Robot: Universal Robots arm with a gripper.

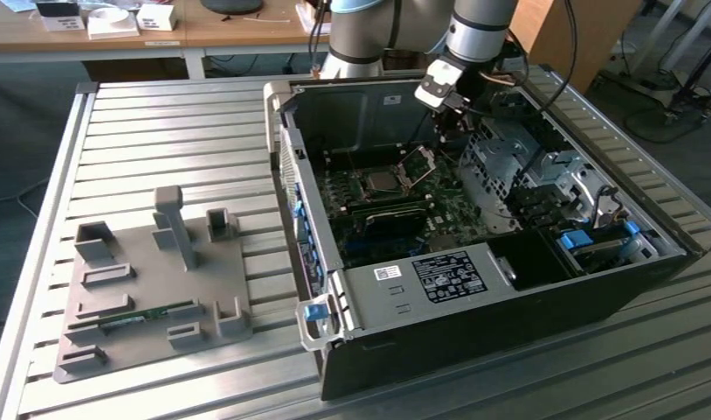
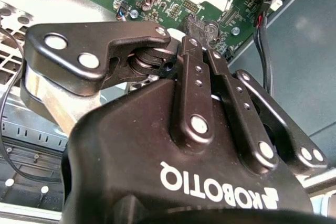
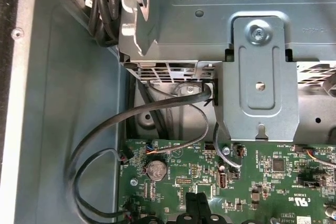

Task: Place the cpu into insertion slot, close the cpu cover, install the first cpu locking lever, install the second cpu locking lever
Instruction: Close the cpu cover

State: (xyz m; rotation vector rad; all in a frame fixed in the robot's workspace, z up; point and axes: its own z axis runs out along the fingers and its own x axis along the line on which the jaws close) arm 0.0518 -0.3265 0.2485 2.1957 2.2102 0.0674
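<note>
A ribbed metal table [image 1: 169, 131] carries an open black computer case [image 1: 508, 324], lying on its side with the inside facing up. The arm [image 1: 484, 26] reaches down into the far end of the case. On the table toward the exterior view's left, well apart from the case, sits a grey moulded tray [image 1: 134, 262] with a green memory stick [image 1: 134, 318] lying in one of its grooves.

Inside the case lies the green circuit board [image 1: 449, 214]. A grey metal cage [image 3: 257, 66] stands just beside the board's edge in the first wrist view, with black cables [image 3: 105, 140] looping from under it down to the board.

The gripper [image 1: 449, 114] hangs over the far part of the board, near the cage. In the first wrist view its fingertips [image 3: 191, 208] stand pressed almost together above the board, and nothing shows between them (the second wrist view, looking along the gripper [image 2: 197, 35], shows the fingers drawn in likewise).

The socket [image 1: 385, 181] sits near the middle of the board, nearer the camera than the gripper. The cover [image 1: 420, 163] is tilted up on its hinge at the socket's side toward the exterior view's right, apart from the gripper. The chip [image 1: 383, 182] shows as a silvery square lying flat in the socket. A coin battery [image 3: 156, 169] sits on the board near the cable ends.
</note>
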